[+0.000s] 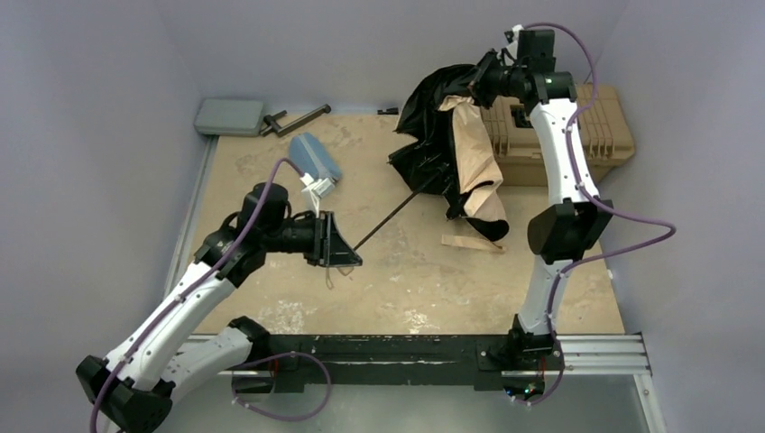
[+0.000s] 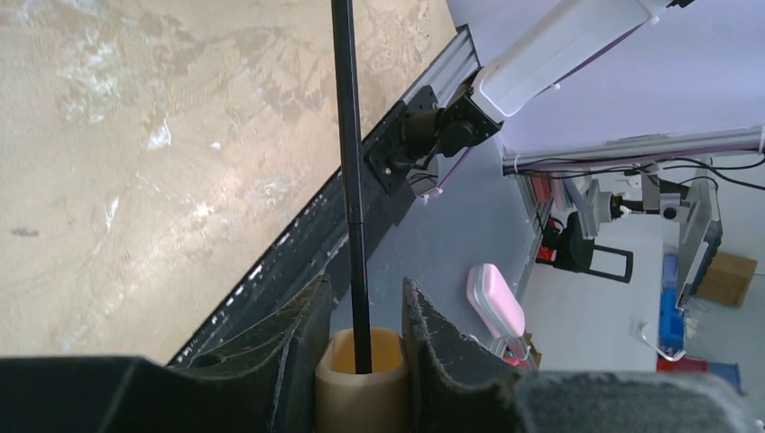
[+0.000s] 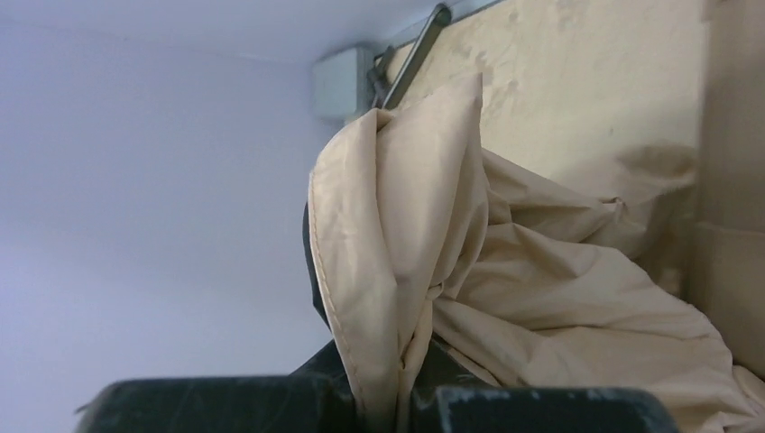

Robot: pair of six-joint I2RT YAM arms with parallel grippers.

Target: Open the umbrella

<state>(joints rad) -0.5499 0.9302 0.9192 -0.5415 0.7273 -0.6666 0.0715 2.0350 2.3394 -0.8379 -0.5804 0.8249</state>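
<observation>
While the left end effector [image 2: 365, 307] clamps the cream handle [image 2: 347, 383] of the umbrella [image 1: 440, 115], the right end effector [image 3: 399, 399] pinches its beige canopy [image 3: 559, 307]

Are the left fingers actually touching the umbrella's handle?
Touching. The left wrist view shows both left fingers pressed against the sides of the cream handle, with no gap visible.

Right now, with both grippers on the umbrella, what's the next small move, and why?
Probably draw the right gripper, shut on a fold of the canopy, farther from the left gripper, which clamps the handle. The canopy hangs bunched and limp, with the thin shaft bare between them, so it seems to need more pull to spread.
</observation>
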